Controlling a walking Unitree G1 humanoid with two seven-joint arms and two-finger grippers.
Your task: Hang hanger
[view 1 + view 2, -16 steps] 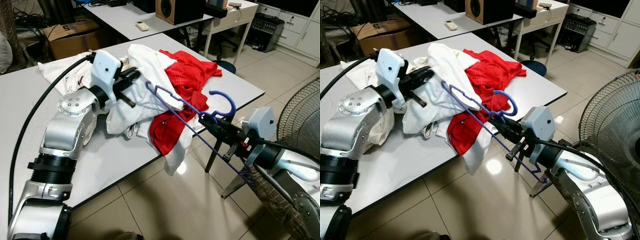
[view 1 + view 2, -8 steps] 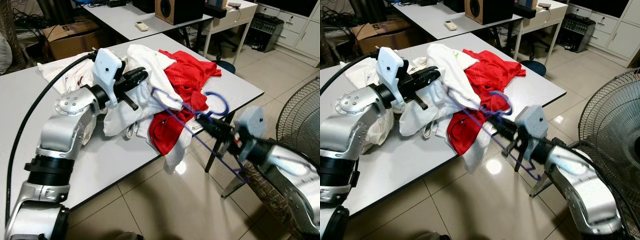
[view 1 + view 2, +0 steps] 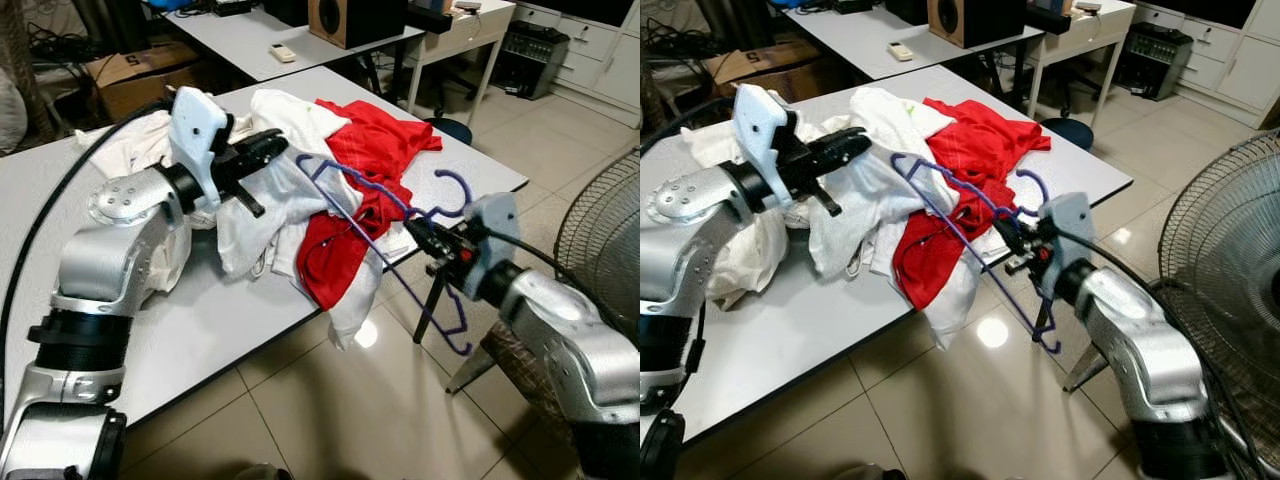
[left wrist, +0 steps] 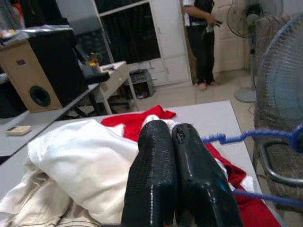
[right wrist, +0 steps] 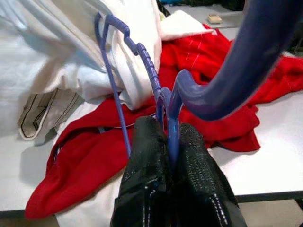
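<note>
Hanger (image 3: 385, 235), blue plastic, sits mid-scene over the tabletop's (image 3: 220, 310) near edge, one shoulder tip poking at the white shirt (image 3: 285, 150), hook end up by the right arm. Going left to right: left pincer (image 3: 262, 150) at the left of the clothes pile, fingers pressed together with a bit of white shirt apparently bunched at the tips, can't confirm a real grip; left wrist view shows the two fingers (image 4: 156, 189) touching, cloth below. Then red shirt (image 3: 375, 165) draped beside and under the white one, part hanging off the tabletop edge. Right pincer (image 3: 425, 238) clamped on the hanger at the neck just below the hook; right wrist view shows the blue stem pinched between the pads (image 5: 142, 184). Step looks like threading the hanger into the white shirt's opening. Next move likely needs the left side to hold the fabric open while the right pushes the shoulder tip in.
</note>
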